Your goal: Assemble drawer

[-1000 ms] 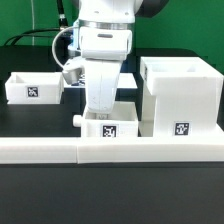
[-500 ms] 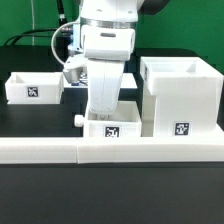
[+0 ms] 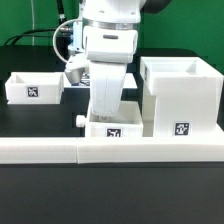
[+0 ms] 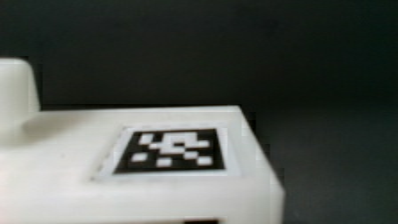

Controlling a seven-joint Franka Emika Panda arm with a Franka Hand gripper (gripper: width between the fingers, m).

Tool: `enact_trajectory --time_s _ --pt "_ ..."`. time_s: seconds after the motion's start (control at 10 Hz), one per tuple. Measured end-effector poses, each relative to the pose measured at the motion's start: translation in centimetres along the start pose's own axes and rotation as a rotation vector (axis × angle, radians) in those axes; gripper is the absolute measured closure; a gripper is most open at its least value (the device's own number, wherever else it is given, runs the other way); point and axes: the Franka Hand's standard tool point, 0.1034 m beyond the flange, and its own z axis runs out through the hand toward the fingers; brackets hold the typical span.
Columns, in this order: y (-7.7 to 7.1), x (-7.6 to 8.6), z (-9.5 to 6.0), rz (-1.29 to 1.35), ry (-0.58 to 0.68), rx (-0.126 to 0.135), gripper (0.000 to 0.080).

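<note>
Looking at the small white knobbed tray, set on the black surface just beside the big housing, I guess it is light, hard, slippery plastic, best pinched by a thin wall. The claw hangs low over it, and I cannot tell if it is pinching or let go. A black-and-white tag marks its front.

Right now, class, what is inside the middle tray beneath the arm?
The gripper reaches down into the middle tray. The tray's front wall covers its fingertips and the floor, so anything else inside cannot be seen.
</note>
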Motion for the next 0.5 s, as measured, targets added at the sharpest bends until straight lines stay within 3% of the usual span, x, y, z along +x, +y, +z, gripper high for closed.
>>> enact_trajectory --time_s 0.3,0.5 --pt "-0.13 -0.52 -0.46 -0.094 -0.018 0.084 0.0758" --pt "-0.21 -0.76 -0.43 -0.088 -0.019 0.092 0.0758"
